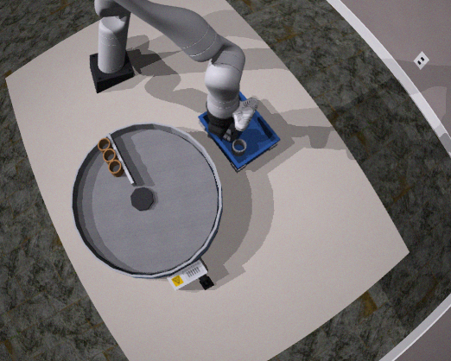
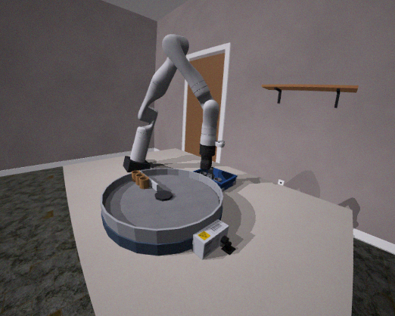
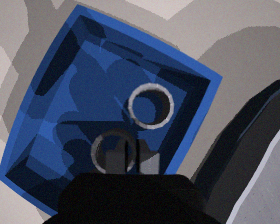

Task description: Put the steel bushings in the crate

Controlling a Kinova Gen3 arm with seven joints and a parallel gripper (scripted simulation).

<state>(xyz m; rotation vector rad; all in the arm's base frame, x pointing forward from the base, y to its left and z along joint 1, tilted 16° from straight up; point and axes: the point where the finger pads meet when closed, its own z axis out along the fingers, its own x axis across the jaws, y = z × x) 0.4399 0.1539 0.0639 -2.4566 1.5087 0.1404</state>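
The blue crate (image 1: 244,136) stands on the table just right of the turning table (image 1: 147,199). It also shows in the wrist view (image 3: 111,103). One steel bushing (image 1: 238,146) lies in the crate, a light ring in the wrist view (image 3: 151,106). My gripper (image 1: 229,134) hangs over the crate and holds no bushing; another steel bushing (image 3: 114,152) lies beneath it on the crate's floor. Three brown bushings (image 1: 110,155) stand in a row on the turning table, beside its white divider bar (image 1: 121,160).
A black hub (image 1: 142,199) sits at the turning table's middle. A white control box with a yellow label (image 1: 187,275) is at its near rim. The arm's base (image 1: 111,71) stands at the table's far left.
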